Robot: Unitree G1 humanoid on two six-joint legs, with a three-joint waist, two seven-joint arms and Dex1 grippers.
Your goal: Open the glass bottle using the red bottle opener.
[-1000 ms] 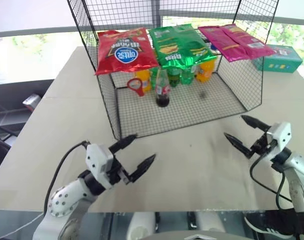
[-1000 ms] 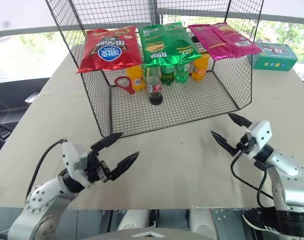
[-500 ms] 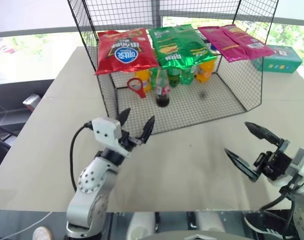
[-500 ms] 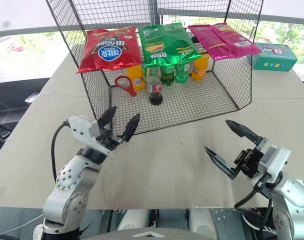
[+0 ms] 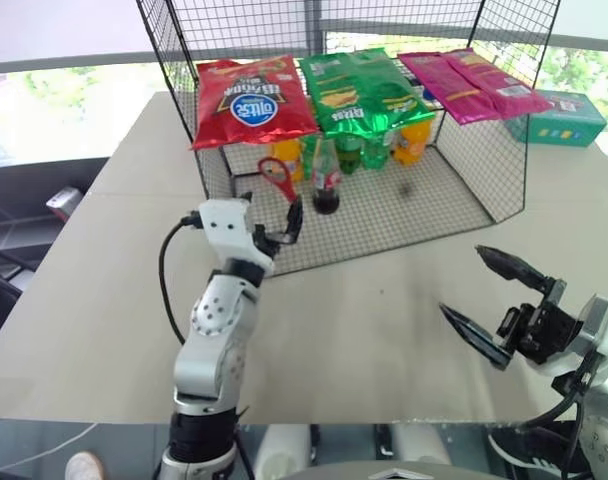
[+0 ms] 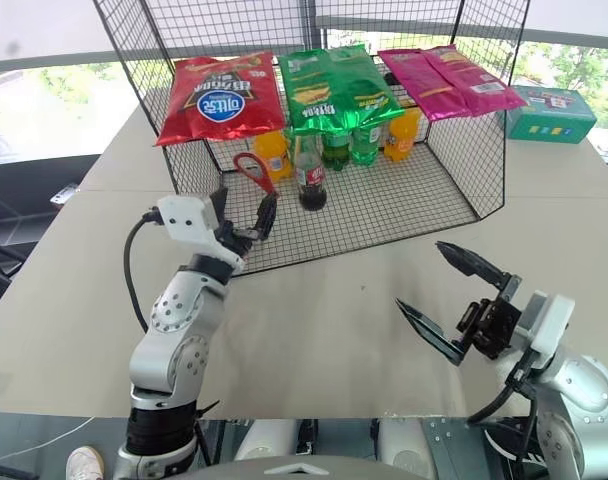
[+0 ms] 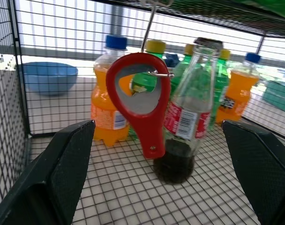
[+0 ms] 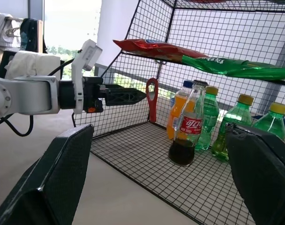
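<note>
Flat red ring-headed bottle opener (image 7: 138,101) hangs from a hook inside the wire cage, beside the cola glass bottle (image 7: 187,117). Left gripper (image 5: 274,218) fingers spread, right gripper (image 5: 494,300) too. Opener looks light, stiff; pinch its handle

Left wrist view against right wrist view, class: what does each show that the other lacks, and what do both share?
Left wrist view alone: a blue bowl behind the mesh, and the wire hook holding the flat red bottle opener.

Right wrist view alone: the open left gripper beside that opener, and the red chip bag overhead.

Both: the opener, the clear glass cola bottle and an orange soda bottle.
</note>
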